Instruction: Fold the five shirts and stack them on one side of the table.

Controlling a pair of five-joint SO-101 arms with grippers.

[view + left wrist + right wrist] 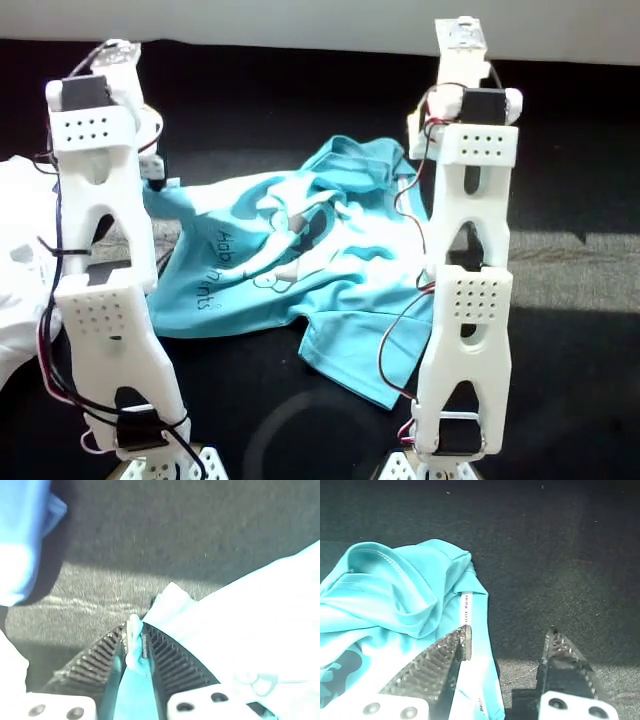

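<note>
While what looks like a white shirt (20, 250) is sitting out at the table's (570, 180) 9 o'clock edge, the left gripper (134, 635) is pinching a thin fold of the teal shirt (300, 270), clamped tight on it at the shirt's 10 o'clock corner. That teal shirt is lying crumpled mid-table between the arms. Over at its 1 o'clock, the right gripper (507, 645) is hanging partly open just beside the collar (375, 560), holding nothing. The fabric's looking light and floppy, so it's probably going to sag and bunch. Grabbing hem or shoulder seams at opposite corners seems the safest bet.
</note>
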